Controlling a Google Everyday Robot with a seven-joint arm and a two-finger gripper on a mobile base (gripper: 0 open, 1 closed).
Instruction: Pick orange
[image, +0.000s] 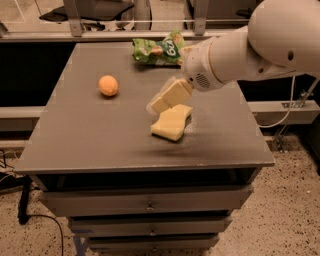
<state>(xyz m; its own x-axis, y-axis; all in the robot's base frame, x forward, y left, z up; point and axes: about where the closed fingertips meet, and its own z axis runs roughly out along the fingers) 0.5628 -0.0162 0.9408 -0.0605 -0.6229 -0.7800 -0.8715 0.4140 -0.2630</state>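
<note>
The orange (108, 85) is a small round fruit lying on the left rear part of the grey tabletop (90, 135). My gripper (161, 103) hangs on the white arm (250, 47) that reaches in from the right. It is held above the table, just over the top edge of the pale yellow sponge (171, 123). The gripper is to the right of the orange and a little nearer the front, well apart from it. Nothing shows in its grasp.
A green snack bag (159, 48) lies at the back middle of the table, behind the arm. The table is a cabinet with drawers (150, 205) below. A rail and chairs stand behind it. Cables lie on the floor at the left.
</note>
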